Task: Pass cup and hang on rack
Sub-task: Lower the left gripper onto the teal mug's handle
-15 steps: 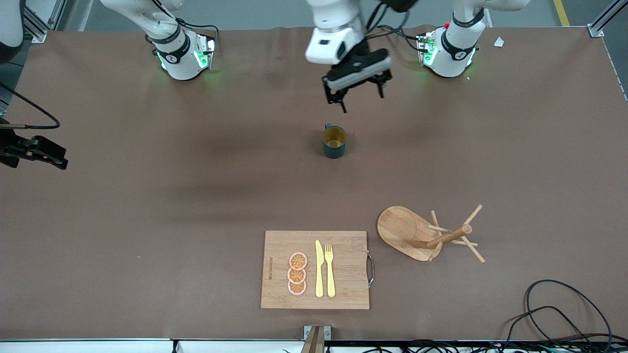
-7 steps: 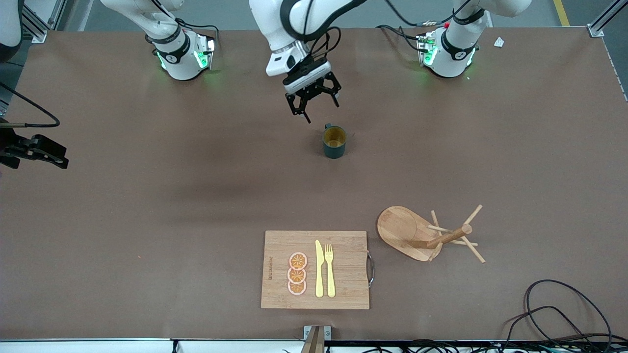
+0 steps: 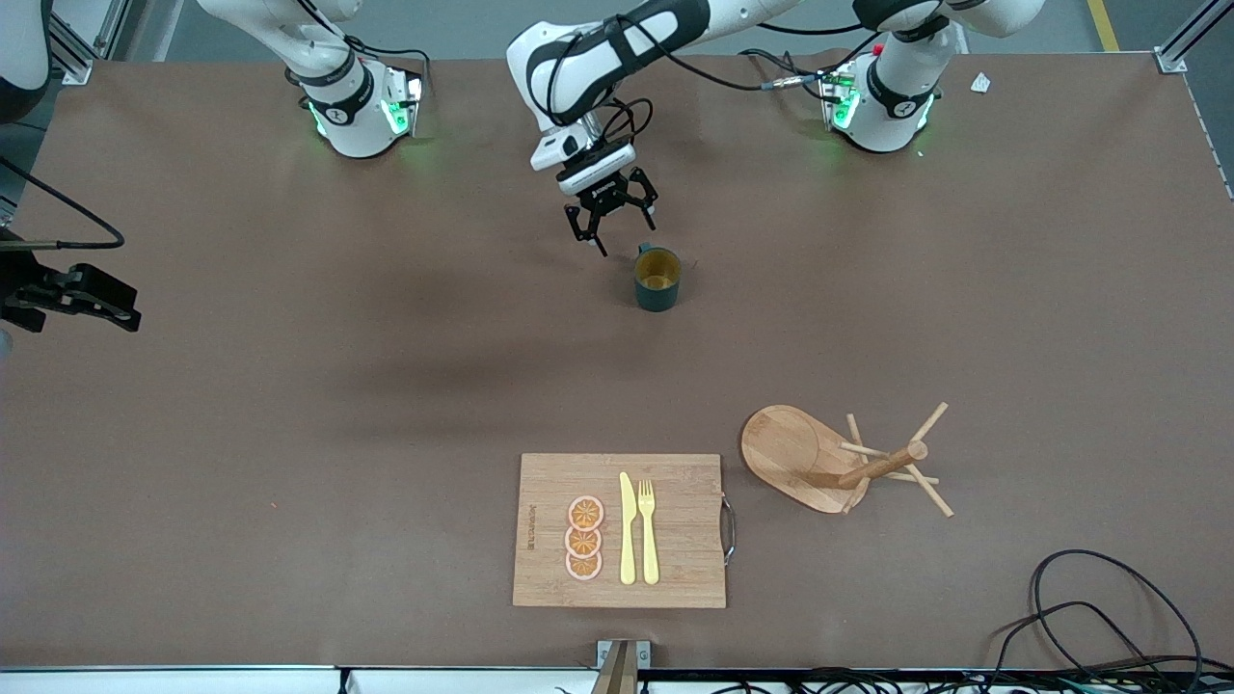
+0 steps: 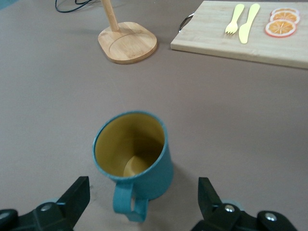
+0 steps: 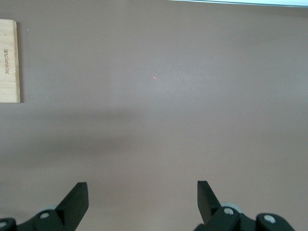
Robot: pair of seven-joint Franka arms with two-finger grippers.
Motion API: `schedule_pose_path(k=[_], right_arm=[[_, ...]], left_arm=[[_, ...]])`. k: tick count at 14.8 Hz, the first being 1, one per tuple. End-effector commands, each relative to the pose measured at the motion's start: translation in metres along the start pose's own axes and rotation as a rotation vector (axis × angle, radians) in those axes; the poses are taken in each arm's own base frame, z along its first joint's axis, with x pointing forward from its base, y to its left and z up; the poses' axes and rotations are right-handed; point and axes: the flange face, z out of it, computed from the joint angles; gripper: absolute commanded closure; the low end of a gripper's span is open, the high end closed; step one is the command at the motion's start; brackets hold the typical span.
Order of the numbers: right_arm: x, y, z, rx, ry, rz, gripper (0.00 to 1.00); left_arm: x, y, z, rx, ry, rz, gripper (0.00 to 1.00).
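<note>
The dark teal cup (image 3: 657,280) with a yellow-orange inside stands upright in the middle of the table. In the left wrist view the cup (image 4: 134,159) turns its loop handle toward my left gripper. My left gripper (image 3: 625,236) is open, low over the table just beside the cup, on the robots' side of it. Its jaws (image 4: 143,197) stand wide on either side of the handle without touching it. The wooden rack (image 3: 800,453) stands upright nearer the front camera, toward the left arm's end; it also shows in the left wrist view (image 4: 127,42). My right gripper (image 3: 120,316) is open and empty at the right arm's end of the table (image 5: 142,192).
A rectangular wooden cutting board (image 3: 549,482) with a yellow knife, a fork and orange slices lies near the front edge; it shows in the left wrist view (image 4: 211,33) and its edge in the right wrist view (image 5: 9,62). Black cables (image 3: 1109,617) lie at the front corner.
My left gripper has come down and moved toward the right arm's end, ending low beside the cup. The cup, the rack and my right gripper have stayed put.
</note>
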Motion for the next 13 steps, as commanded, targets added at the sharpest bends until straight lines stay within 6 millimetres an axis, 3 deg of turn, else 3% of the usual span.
schedule_pose_path(k=[1,9,13], right_arm=[[-0.005,0.001,-0.004,0.012,0.006,-0.025,0.00],[-0.006,-0.001,-0.004,0.011,0.005,-0.029,0.00],[-0.006,0.000,-0.004,0.010,0.005,-0.029,0.00]], left_arm=[[-0.015,-0.016,0.000,-0.029,0.068,-0.008,0.01],[-0.066,-0.026,0.059,-0.044,0.163,-0.035,0.01],[-0.074,-0.027,0.070,-0.036,0.183,-0.026,0.03]])
